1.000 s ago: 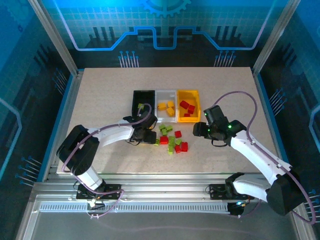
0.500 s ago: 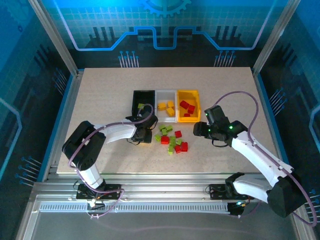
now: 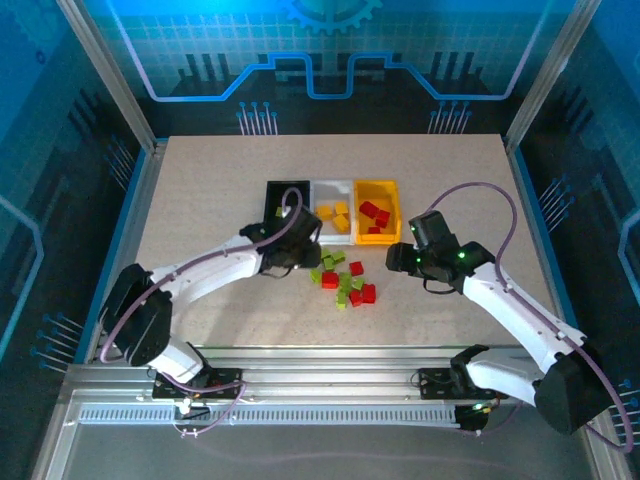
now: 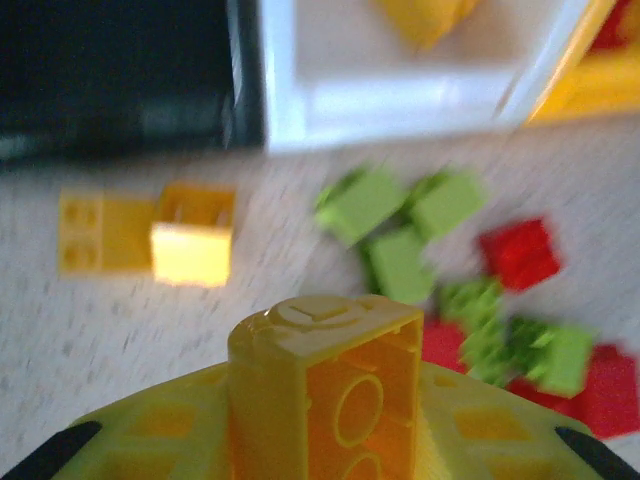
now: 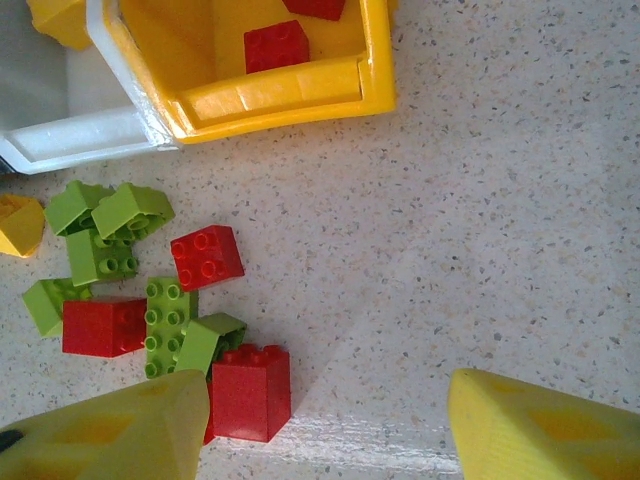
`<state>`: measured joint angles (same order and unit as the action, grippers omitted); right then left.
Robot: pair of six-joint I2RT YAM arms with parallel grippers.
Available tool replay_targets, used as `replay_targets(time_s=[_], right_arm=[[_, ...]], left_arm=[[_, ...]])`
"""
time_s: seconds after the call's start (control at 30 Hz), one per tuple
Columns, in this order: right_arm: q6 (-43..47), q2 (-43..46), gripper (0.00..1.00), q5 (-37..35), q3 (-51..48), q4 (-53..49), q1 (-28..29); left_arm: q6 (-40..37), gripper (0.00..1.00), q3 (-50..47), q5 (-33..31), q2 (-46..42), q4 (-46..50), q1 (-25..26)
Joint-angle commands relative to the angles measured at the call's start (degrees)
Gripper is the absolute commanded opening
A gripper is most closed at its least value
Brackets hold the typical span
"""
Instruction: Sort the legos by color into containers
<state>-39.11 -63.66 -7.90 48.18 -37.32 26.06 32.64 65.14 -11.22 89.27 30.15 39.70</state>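
My left gripper (image 4: pixel 325 440) is shut on a yellow lego (image 4: pixel 330 370) standing upright between its fingers, above the table in front of the black container (image 4: pixel 120 70) and the white container (image 4: pixel 400 90). In the top view the left gripper (image 3: pixel 295 252) hovers just before those containers. Two more yellow legos (image 4: pixel 195 235) lie on the table below it. A pile of green and red legos (image 3: pixel 342 280) sits in front of the containers. My right gripper (image 5: pixel 325 425) is open over bare table, a red lego (image 5: pixel 250 390) beside its left finger (image 5: pixel 110 430).
The three containers stand in a row: black (image 3: pixel 286 198), white (image 3: pixel 318 212) with yellow legos in it, yellow (image 3: pixel 392 215) with red legos in it. In the right wrist view the yellow container (image 5: pixel 280 95) has a red lego (image 5: pixel 277 45) inside.
My left gripper has shut on the yellow lego, lifted it and moved toward the containers. The right arm has stayed still.
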Motion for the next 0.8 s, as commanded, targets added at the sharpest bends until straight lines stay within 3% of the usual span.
replay_targets(time_s=[0.0, 0.17, 0.33, 0.43, 0.57, 0.77], right_arm=[[-1.4, -0.6, 0.65, 0.0, -1.1, 1.0, -0.8], [-1.1, -0.7, 0.65, -0.9, -1.7, 0.6, -1.1], [-1.2, 0.2, 0.65, -0.7, -1.9, 0.1, -1.3], [-1.0, 0.9, 0.65, -0.8, -1.5, -0.5, -1.4], [-0.9, 1.5, 0.66, -0.5, -1.2, -1.1, -1.4], [-1.0, 1.8, 0.66, -0.7, -1.6, -1.5, -1.4]], left_arm=[[0.1, 0.33, 8.8, 1.5, 7.8, -2.0, -2.6], [-1.4, 0.34, 23.5, 0.1, 20.5, -1.6, -4.5], [-1.4, 0.42, 34.6, -0.7, 30.5, 1.4, -6.7], [-1.0, 0.54, 39.3, -0.2, 33.7, 3.4, -7.5], [-0.5, 0.8, 39.8, 2.2, 31.3, 2.1, -6.9], [0.0, 0.9, 27.8, 4.3, 17.9, -1.6, -3.4]])
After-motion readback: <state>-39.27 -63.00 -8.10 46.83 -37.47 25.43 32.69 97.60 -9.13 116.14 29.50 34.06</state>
